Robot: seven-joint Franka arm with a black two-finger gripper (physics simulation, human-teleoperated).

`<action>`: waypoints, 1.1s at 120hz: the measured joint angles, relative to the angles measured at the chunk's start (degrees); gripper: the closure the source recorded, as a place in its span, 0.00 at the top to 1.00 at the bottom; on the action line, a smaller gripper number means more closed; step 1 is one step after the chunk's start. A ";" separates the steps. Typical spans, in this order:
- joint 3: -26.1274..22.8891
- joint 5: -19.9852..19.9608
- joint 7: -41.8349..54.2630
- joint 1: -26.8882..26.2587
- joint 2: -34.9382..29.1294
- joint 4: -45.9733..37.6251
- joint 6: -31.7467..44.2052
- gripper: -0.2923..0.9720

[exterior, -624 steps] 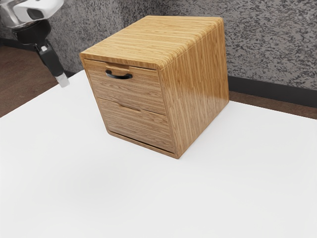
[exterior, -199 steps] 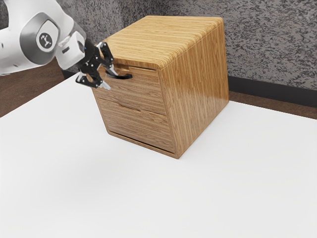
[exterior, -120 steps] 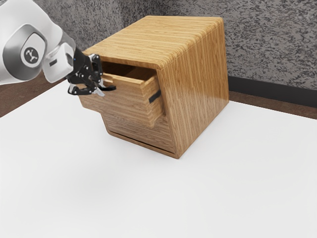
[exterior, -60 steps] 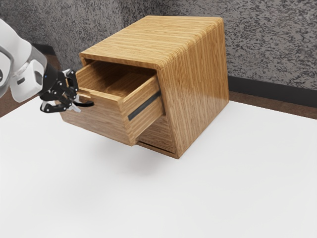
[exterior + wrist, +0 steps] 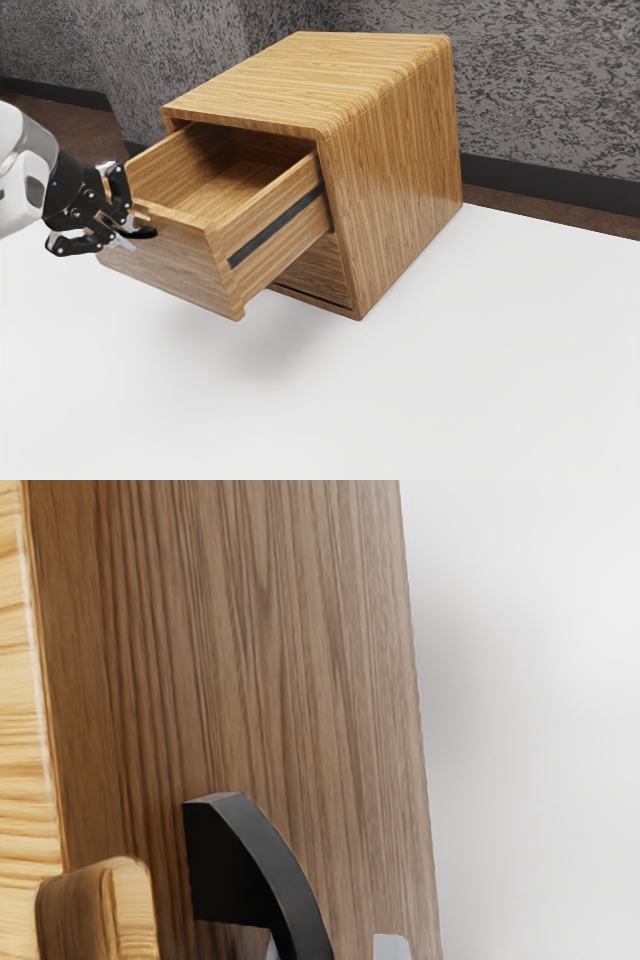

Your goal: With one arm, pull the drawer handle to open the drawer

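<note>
A bamboo cabinet [image 5: 380, 130] with two drawers stands on the white table [image 5: 420, 380]. Its upper drawer [image 5: 215, 215] is pulled far out toward the exterior view's left, its inside bare. My black gripper [image 5: 112, 225] sits at the drawer's front, shut on the black handle [image 5: 140, 232]. In the wrist view the drawer front [image 5: 250, 680] is close up, with the curved black handle [image 5: 250, 880] right under my hand. The lower drawer [image 5: 320, 270] stays shut beneath it.
A dark speckled wall [image 5: 540, 70] runs behind the cabinet, with a strip of brown floor [image 5: 560, 210] past the table's far edge. White tabletop stretches in front of the cabinet and to the exterior view's right.
My gripper has drawn back toward the exterior view's left with the handle in it, and the upper drawer has slid from shut to far out over the table.
</note>
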 joint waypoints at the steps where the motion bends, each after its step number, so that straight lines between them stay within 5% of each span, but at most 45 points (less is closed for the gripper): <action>1: 0.04 0.00 0.02 -0.01 -0.03 -0.09 0.03 0.15; 132: 1.93 0.53 0.74 -0.11 -8.96 -5.87 -2.38 0.15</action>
